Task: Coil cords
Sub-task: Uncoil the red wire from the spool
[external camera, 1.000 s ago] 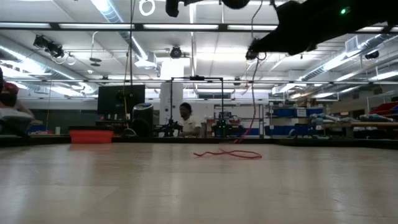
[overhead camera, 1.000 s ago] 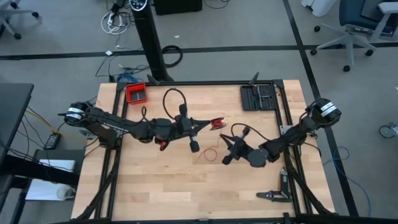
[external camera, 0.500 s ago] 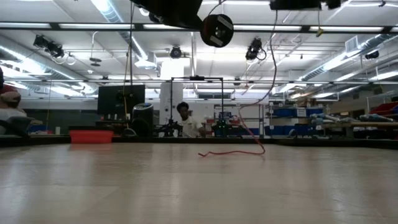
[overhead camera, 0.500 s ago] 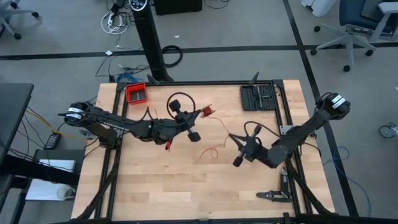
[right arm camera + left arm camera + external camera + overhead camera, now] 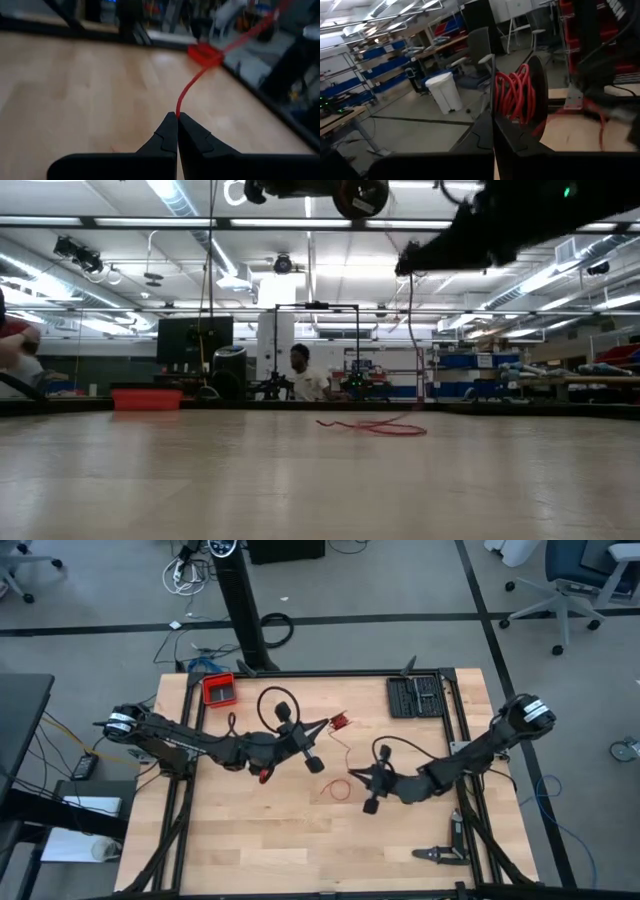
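Note:
The thin red cord shows as a small coil [image 5: 340, 721] held in my left gripper [image 5: 327, 724] above the middle of the table, and as a loose strand [image 5: 340, 789] lying in loops on the wood. The loops also show in the low view [image 5: 375, 426]. In the left wrist view the coil [image 5: 512, 95] stands at the fingertips. My right gripper [image 5: 352, 775] is near the table's middle, just right of the loose loops, and is shut on the strand [image 5: 187, 90]. My left gripper pinches the thin rim of the coil's dark spool between its two fingers. The fingers come roughly level from the table's left. The coil is lifted clear of the table, and a strand runs from it down toward my right gripper. My right gripper pinches one strand of the cord [image 5: 178, 109] between its two fingers, coming from the table's right and pointing left. From the fingers the strand runs fairly straight away toward my left gripper.
A red tray [image 5: 219, 690] stands at the table's far left and a black tool case [image 5: 414, 696] at the far right. A dark hand tool [image 5: 440, 853] lies near the front right edge. A person [image 5: 300, 372] sits in the room beyond the table.
My left gripper has moved toward the table's far edge with the coil and has turned about its wrist. My right gripper went toward the table's right edge, drawing a strand up off the table, then came back left. The strand now lies in loops again.

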